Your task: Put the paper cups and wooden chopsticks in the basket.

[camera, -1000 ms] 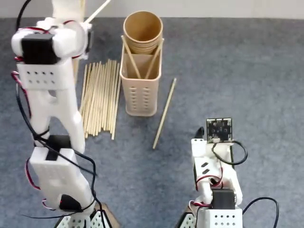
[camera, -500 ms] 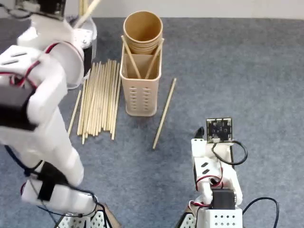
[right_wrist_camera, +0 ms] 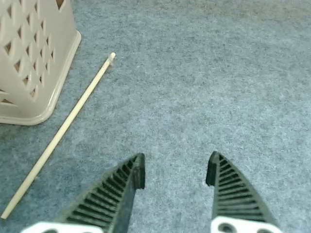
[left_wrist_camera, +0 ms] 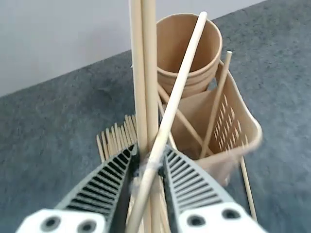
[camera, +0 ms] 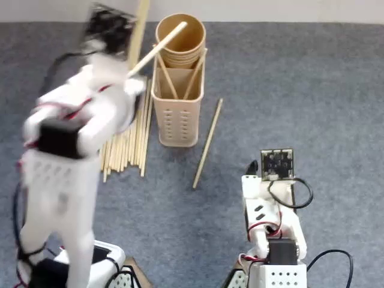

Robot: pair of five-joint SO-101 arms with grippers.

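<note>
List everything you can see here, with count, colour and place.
Basket: one, beige, mid carpet.
Paper cups: nested stack, brown, in the basket.
Basket chopsticks: two, pale wood, leaning inside the basket.
Held chopsticks: three, pale wood, in the left gripper.
Chopstick pile: many, pale wood, on the carpet beside the basket.
Loose chopstick: one, pale wood, at the basket's other side.
Carpet: grey-blue, under everything.
Left gripper: one, white and black, fingers shut on the held chopsticks.
Right gripper: one, white and black, fingers open above carpet.

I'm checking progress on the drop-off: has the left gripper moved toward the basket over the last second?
Yes. The left gripper has swung toward the basket; one of its chopsticks now reaches over the paper cups.
</note>
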